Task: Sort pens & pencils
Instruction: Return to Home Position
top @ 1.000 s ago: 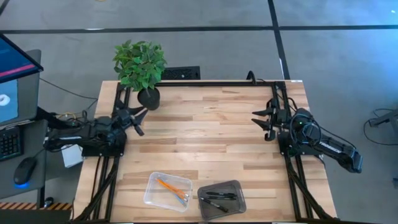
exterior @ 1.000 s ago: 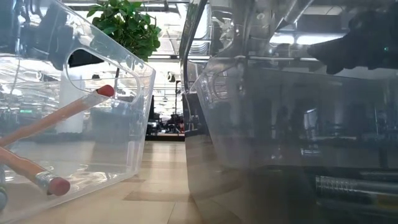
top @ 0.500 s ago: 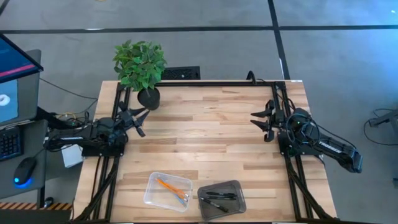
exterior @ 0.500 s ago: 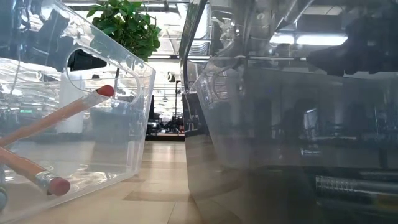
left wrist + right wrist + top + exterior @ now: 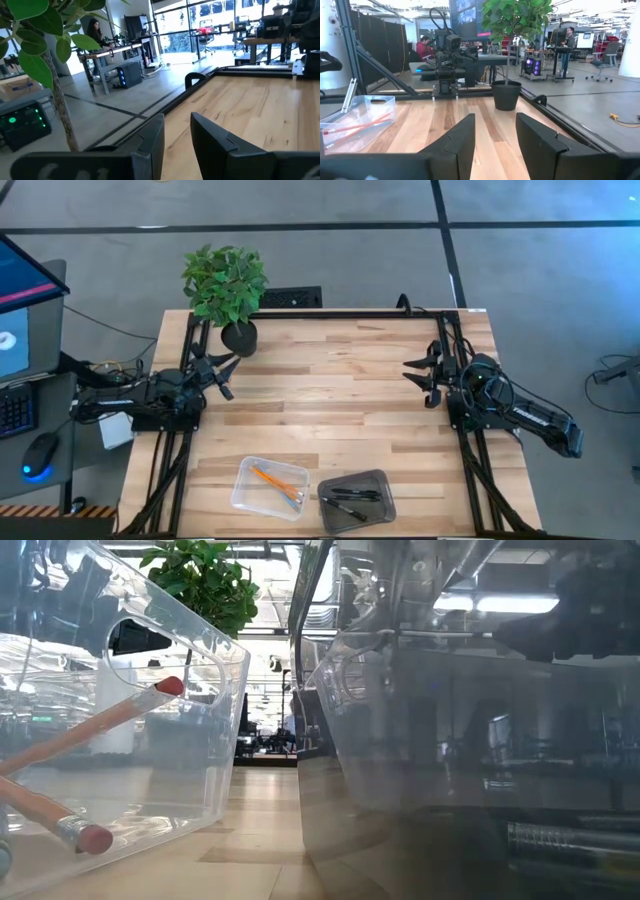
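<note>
Black bin (image 5: 372, 480) — pens (image 5: 350, 497); clear bin (image 5: 246, 494) — pencils (image 5: 270, 478)

A leafy potted plant (image 5: 225, 285) stands at the far left corner of the wooden table (image 5: 330, 410). Off the table's left side sit a monitor (image 5: 25, 310), a keyboard (image 5: 12, 408) and a mouse (image 5: 38, 455). In the room beyond, a person (image 5: 424, 47) sits at a desk.

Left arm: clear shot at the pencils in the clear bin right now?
Probably yes. The left gripper, open and empty, sits near the potted plant; only bare table lies between it and the open-topped transparent bin where the pencils lie crossed and tilted. The bin's walls may crowd a grasp.
</note>
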